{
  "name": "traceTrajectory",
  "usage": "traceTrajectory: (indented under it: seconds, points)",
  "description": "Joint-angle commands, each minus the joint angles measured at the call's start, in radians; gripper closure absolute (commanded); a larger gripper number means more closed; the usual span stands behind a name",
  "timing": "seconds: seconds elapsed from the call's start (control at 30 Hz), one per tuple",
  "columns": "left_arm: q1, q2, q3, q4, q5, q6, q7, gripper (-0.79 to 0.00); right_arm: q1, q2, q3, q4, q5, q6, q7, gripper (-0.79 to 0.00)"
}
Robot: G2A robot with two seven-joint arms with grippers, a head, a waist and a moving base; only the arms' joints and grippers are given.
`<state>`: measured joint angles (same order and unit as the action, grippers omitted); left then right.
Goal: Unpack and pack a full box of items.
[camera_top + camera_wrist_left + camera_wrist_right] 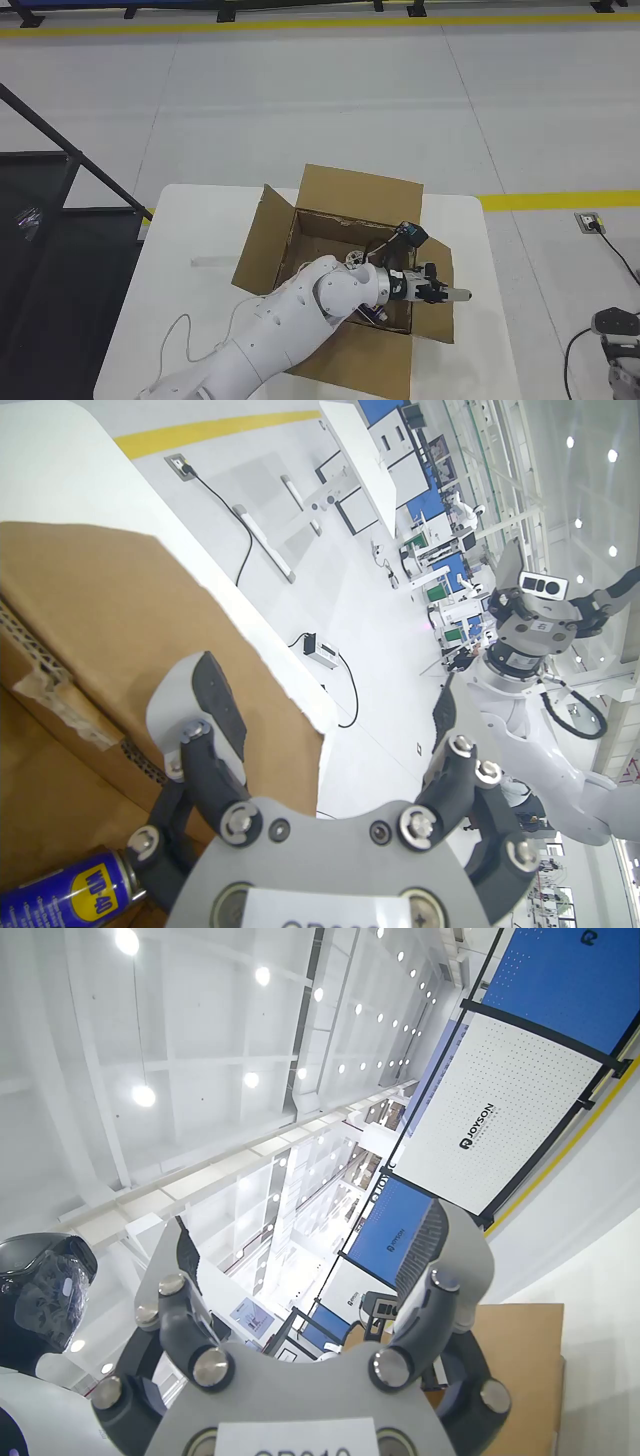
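Note:
An open cardboard box (345,192) stands on the white table (200,250), flaps folded out. My left arm lies across the box, and my left gripper (448,294) is over its right flap (125,600). This gripper (325,680) is open and holds nothing; one finger is over the flap, the other past its edge. A blue spray can (65,887) lies inside the box just behind the gripper. My right gripper (307,1228) is raised off to the side, pointing up at the ceiling, open and empty. It is also seen far off (565,572). A corner of the box (520,1353) lies below it.
A thin clear strip (215,262) lies on the table left of the box. A black frame (60,150) and a dark mat stand left of the table. Cables and a floor socket (588,222) lie on the floor to the right.

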<state>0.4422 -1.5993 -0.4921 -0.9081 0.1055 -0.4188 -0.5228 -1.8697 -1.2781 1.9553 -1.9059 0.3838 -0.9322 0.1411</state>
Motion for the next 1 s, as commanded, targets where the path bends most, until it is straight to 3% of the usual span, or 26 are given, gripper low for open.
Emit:
traceTrajectory:
  seconds: [0.0,0.13,0.27,0.37,0.47,0.6,0.77,0.97]
  points:
    - [-0.010,-0.018,0.007,0.042,-0.011,-0.018,0.009,-0.785,0.000,0.000,0.000,0.000,-0.002,0.001,0.000,-0.785]
    - [-0.029,-0.041,-0.001,0.076,-0.034,-0.056,0.016,-0.785,0.000,0.000,0.000,0.000,-0.002,0.001,0.000,-0.785]
    - [-0.043,-0.043,-0.033,0.059,-0.024,-0.089,0.037,-0.785,0.027,-0.001,0.007,-0.009,-0.022,0.026,-0.011,-0.785]
    - [-0.041,-0.022,-0.081,0.008,0.047,-0.106,0.105,-0.785,0.055,-0.002,0.026,-0.019,-0.077,0.046,-0.023,-0.785]
    - [-0.002,0.021,-0.170,-0.085,0.098,-0.114,0.131,-0.785,0.088,-0.003,0.036,-0.055,-0.152,0.099,-0.028,-0.785]
    - [0.116,0.097,-0.342,-0.307,0.165,-0.084,0.101,-0.785,0.143,-0.001,0.027,-0.110,-0.243,0.181,-0.022,-0.785]
    - [0.354,0.184,-0.603,-0.690,0.241,-0.032,-0.011,-0.785,0.247,0.006,-0.031,-0.192,-0.467,0.316,0.051,-0.785]
    - [0.626,0.247,-0.932,-1.048,0.216,-0.023,-0.109,-0.785,0.433,0.012,-0.266,-0.243,-0.796,0.526,0.214,-0.785]
